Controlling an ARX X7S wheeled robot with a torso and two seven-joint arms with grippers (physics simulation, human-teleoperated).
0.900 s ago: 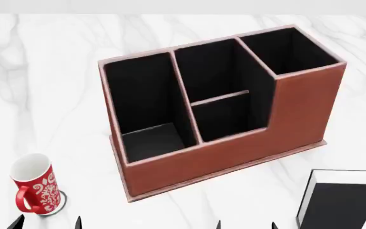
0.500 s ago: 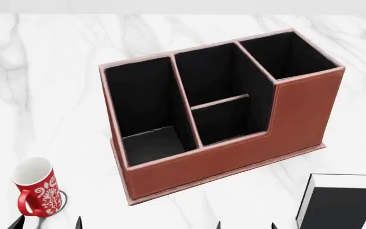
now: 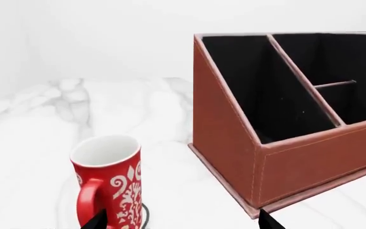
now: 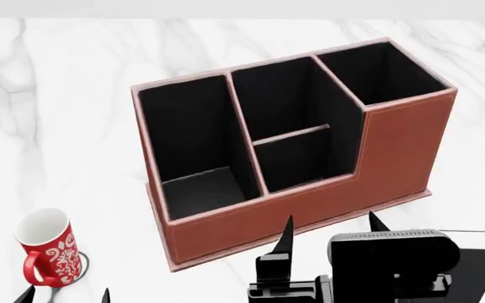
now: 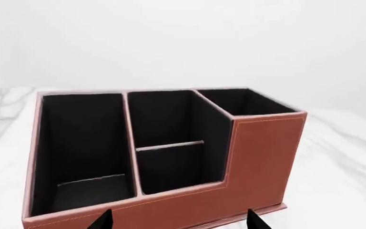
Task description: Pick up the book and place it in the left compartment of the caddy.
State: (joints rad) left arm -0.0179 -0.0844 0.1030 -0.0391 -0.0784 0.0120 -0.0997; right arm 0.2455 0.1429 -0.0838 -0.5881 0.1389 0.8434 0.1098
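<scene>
Right hand (image 4: 328, 232) raised at 5 o'clock in head view, two dark fingers spread wide, tips pointing toward caddy (image 4: 377, 154), holding nothing. Wrist block covering most of book (image 4: 484, 252); only black cover and white page edge showing at 4 o'clock, on desk (image 4: 74, 126), just beside caddy's front wall. Left hand (image 4: 64, 295) low at 7 o'clock, only two fingertips in view, well spread, empty, near mug (image 4: 47, 255). Count: one caddy, four bays; one book; one red patterned mug. Left compartment (image 4: 194, 145) at caddy's 9 o'clock end, nothing in it.
</scene>
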